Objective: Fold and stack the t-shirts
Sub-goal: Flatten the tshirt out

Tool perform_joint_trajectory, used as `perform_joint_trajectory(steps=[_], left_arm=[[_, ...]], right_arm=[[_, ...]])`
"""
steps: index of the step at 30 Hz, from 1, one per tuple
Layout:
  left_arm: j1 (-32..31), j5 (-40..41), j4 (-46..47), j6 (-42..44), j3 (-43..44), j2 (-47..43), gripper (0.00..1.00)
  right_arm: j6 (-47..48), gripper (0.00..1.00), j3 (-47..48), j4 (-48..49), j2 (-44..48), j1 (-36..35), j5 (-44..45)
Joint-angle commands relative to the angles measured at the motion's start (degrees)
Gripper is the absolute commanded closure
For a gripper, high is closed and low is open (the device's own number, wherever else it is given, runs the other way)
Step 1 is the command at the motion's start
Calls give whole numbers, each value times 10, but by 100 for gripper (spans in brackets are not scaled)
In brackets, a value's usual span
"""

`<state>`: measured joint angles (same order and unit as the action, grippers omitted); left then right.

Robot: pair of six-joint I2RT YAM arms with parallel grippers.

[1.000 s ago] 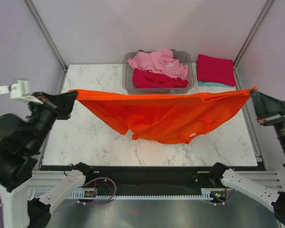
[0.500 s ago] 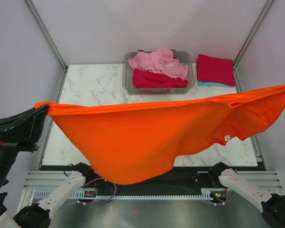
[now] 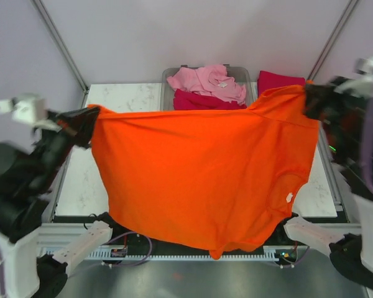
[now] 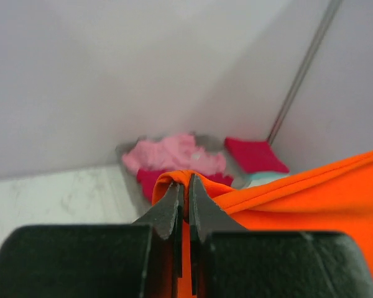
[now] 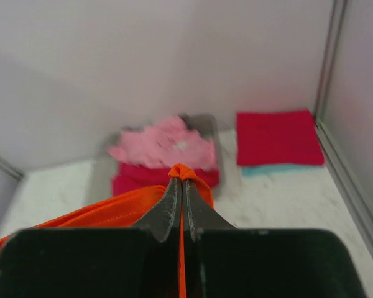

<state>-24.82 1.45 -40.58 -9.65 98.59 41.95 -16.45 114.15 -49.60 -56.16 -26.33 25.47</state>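
The bright orange t-shirt (image 3: 199, 174) hangs spread in the air between both arms, high above the table, its lower edge past the table's near edge. My left gripper (image 3: 94, 113) is shut on its left corner (image 4: 174, 177). My right gripper (image 3: 308, 93) is shut on its right corner (image 5: 181, 171). A light pink t-shirt (image 3: 206, 81) and a crimson-magenta t-shirt (image 3: 205, 100) lie crumpled in the grey bin (image 3: 245, 73). A folded crimson-magenta t-shirt (image 3: 276, 79) lies at the back right, on a teal one (image 5: 280, 168).
The white marble table (image 3: 127, 96) is mostly hidden behind the hanging shirt. Grey walls and metal corner posts (image 3: 59, 43) enclose the space. The bin also shows in the left wrist view (image 4: 127, 152) and right wrist view (image 5: 105, 164).
Both arms swung back toward the far side. The orange t-shirt went from a low stretched band, swung toward the camera, to hanging flat and tall between the grippers.
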Motion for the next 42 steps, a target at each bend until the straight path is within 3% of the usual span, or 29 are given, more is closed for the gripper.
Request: perform_joint_trajectory(steps=[1, 3, 7, 9, 10, 11, 13, 19, 22, 26, 29, 34, 42], left_arm=[[10, 130, -94, -29, -100, 149, 98], [41, 73, -88, -54, -179, 208, 98], [129, 14, -15, -89, -284, 360, 97], [156, -12, -6, -99, -272, 450, 86], [166, -12, -9, -100, -261, 479, 47], [170, -12, -11, -101, -249, 520, 28], [178, -10, -40, -100, -201, 554, 13], [188, 19, -37, -112, -215, 513, 11], [188, 13, -14, -114, -262, 467, 14], [182, -28, 14, -128, -321, 434, 17], [164, -43, 36, -140, -357, 435, 18], [118, -45, 60, -175, -367, 472, 19], [118, -49, 134, -223, -371, 568, 19]], right_arm=[[0, 100, -184, -50, -149, 8, 134], [-8, 100, -280, -12, -218, 25, 114], [-17, 100, -363, 133, -314, 67, 50], [-17, 80, -340, 154, -379, 73, 41], [-7, 62, -323, 155, -403, 75, 38], [-1, 23, -303, 147, -444, 75, 37], [11, 13, -248, 136, -470, 78, 40], [19, 6, -247, 137, -427, 84, 27], [-2, 5, -312, 138, -370, 84, -20], [-59, 5, -474, 163, -286, 83, -138], [-97, 4, -565, 195, -262, 84, -158], [-104, 4, -600, 225, -314, 88, -178], [-89, 5, -549, 256, -452, 108, -175]])
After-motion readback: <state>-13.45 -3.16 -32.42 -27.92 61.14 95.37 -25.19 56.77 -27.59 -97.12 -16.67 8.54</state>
